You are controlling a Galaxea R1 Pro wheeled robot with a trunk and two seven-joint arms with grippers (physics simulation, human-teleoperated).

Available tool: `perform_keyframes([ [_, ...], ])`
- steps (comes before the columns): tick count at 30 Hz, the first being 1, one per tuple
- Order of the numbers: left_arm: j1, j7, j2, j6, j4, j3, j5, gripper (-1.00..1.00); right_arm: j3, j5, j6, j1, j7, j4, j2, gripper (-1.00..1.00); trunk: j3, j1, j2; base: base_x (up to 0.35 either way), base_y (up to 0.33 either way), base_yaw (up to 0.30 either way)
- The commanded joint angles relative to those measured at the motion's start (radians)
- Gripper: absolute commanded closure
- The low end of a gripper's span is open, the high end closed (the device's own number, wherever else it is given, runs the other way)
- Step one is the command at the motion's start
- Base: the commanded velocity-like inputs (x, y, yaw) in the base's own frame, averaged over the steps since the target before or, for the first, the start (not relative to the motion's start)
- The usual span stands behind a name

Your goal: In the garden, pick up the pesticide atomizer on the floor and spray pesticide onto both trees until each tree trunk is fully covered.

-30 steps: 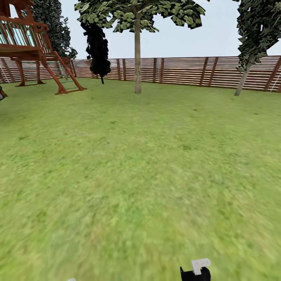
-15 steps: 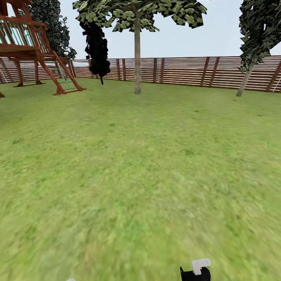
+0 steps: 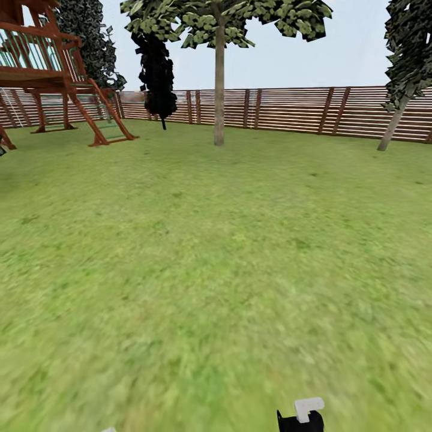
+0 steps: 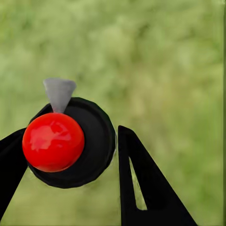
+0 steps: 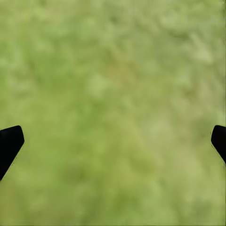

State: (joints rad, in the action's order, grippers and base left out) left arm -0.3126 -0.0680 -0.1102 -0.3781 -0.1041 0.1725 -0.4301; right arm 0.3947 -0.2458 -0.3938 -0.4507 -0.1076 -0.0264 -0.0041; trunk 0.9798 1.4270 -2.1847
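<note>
Left tool (image 4: 66, 160) is pinching the atomizer (image 4: 70, 143) over the lawn (image 3: 198, 270); right tool (image 5: 113, 141) is spread wide. Tree trunks stand before the fence (image 3: 288, 108).

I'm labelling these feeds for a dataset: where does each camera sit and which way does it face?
Head: on the robot's head, facing forward and down across the lawn to tree trunks and the fence.
Left wrist: on the left arm, looking along the left end effector, shut on the atomizer.
Right wrist: on the right arm, between the open right end effector's fingertips.
All share grass.
</note>
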Motion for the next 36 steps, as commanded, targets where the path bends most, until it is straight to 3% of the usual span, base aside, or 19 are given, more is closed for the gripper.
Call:
perform_keyframes([
  [1,0.0,-0.006,0.0,-0.002,0.0,0.009,-0.004,1.0,0.009,-0.007,-0.002,0.0,-0.003,0.0,0.0,-1.0,0.001,0.0,0.0,0.34,0.0,0.002],
  [36,0.0,-0.006,0.0,-0.003,0.0,0.009,-0.004,1.0,0.009,-0.007,-0.001,0.0,-0.003,0.0,0.0,-1.0,0.001,0.0,0.0,0.34,0.0,-0.018],
])
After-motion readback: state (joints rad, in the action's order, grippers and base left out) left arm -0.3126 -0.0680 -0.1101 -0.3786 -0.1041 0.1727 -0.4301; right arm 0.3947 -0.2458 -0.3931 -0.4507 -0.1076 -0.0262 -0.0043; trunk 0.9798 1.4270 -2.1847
